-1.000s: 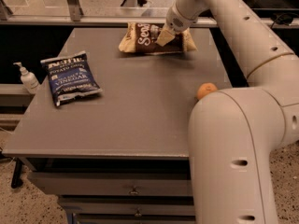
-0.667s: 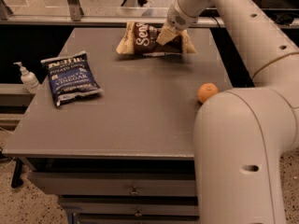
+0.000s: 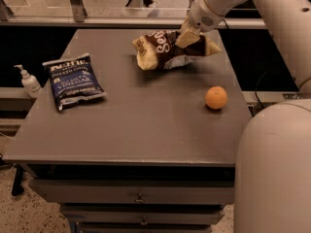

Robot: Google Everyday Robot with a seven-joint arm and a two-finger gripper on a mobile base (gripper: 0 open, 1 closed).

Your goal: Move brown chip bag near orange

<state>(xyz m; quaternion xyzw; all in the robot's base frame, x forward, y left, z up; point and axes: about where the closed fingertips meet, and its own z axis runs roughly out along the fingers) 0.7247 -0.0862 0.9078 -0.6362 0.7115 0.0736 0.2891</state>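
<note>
The brown chip bag, dark brown with white lettering and tan ends, is at the back of the grey table, lifted and tilted with a shadow under it. My gripper comes down from the upper right and is shut on the bag's right half. The orange sits on the table near the right edge, in front of the bag and a little to its right, about a bag's width away.
A dark blue chip bag lies flat on the table's left side. A white pump bottle stands off the table's left edge. My arm's large white body fills the lower right. Drawers front the table.
My gripper has carried the brown chip bag forward toward the orange and raised it a little. My arm's body has shifted right, and the orange now shows fully.
</note>
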